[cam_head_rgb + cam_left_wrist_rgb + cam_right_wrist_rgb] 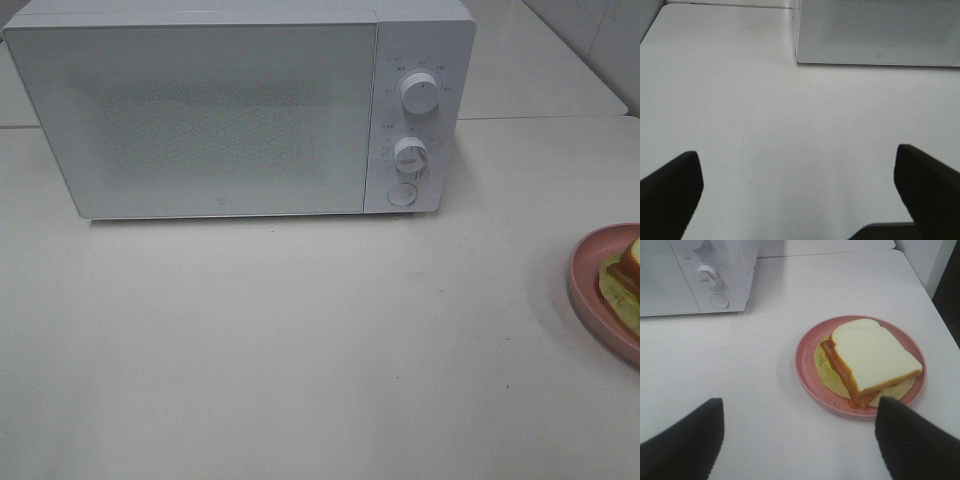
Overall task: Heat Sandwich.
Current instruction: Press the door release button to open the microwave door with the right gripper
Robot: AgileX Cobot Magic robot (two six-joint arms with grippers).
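Overhead, a white microwave stands at the back of a pale table with its door shut. Down its right-hand panel run an upper knob, a lower knob and a round button.

At the right edge of that high view, well apart from the microwave, lies a round pink plate, partly cut off by the frame. The sandwich rests on it. The right wrist view shows it whole: white bread with a tan crust on top, a reddish layer beneath, and a yellow-green layer spread flat on the plate under the stack.

The right gripper hangs above the table just short of the plate, its two dark fingers spread wide and nothing between them. The left gripper hangs over bare table in front of the microwave's left corner, its jaws likewise spread wide and holding nothing.
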